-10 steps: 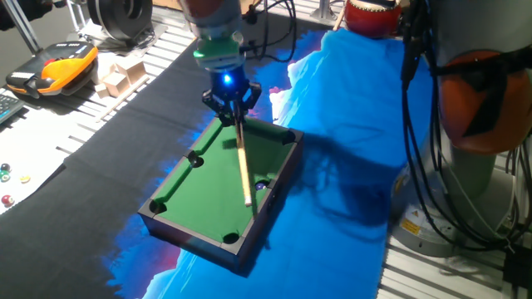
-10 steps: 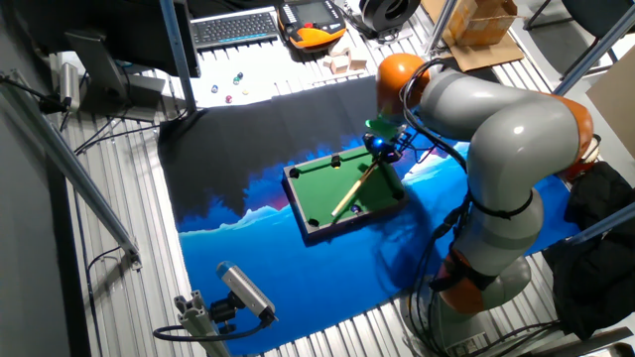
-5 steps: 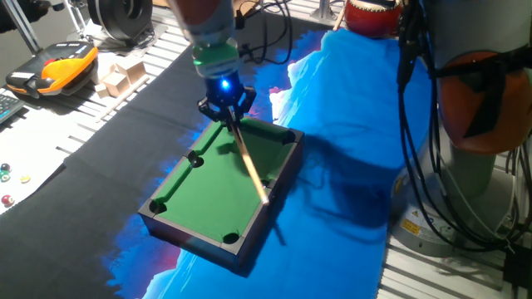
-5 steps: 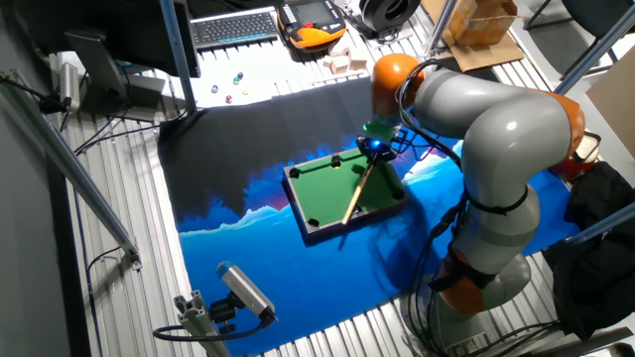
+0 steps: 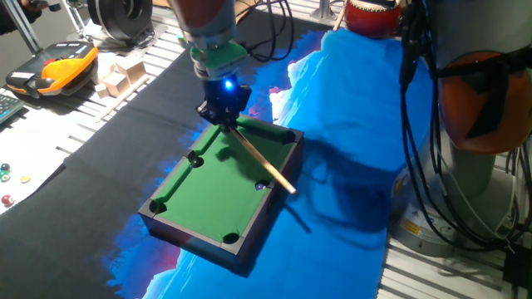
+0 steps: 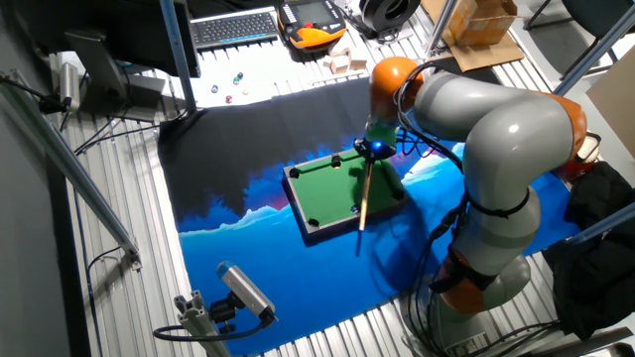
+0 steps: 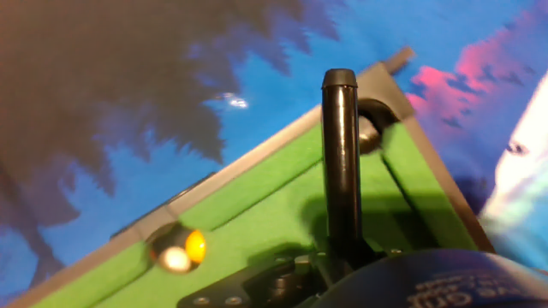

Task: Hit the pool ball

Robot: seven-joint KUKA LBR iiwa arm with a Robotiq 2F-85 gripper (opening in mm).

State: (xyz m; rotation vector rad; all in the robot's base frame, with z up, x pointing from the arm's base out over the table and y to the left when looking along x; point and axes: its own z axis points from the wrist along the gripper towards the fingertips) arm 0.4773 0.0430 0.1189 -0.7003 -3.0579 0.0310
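Note:
The mini pool table [image 5: 208, 178] has green felt and a dark frame, and lies on a blue cloth. My gripper [image 5: 223, 113] hangs over its far end, shut on the tan cue stick [image 5: 262, 159]. The stick slants down across the felt, and its tip passes over the right rail. In the hand view the pool ball [image 7: 193, 246], orange with a pale spot, sits at a side pocket to the left of the dark cue stick [image 7: 340, 162]. In the fixed views the ball is only a small speck by the left rail, away from the stick. In the other fixed view the gripper [image 6: 373, 149] holds the stick [image 6: 363, 193] pointing toward the near rail.
An orange and black device [image 5: 51, 66], wooden blocks [image 5: 116, 76] and small beads [image 5: 7, 176] lie at the left on the slatted table. A keyboard [image 6: 233, 25] is at the back. The robot's base and cables [image 5: 465, 141] stand to the right of the blue cloth [image 5: 349, 100].
The cue stick has swung across the felt from pointing at the near end to pointing over the right rail. The gripper has shifted slightly left and back.

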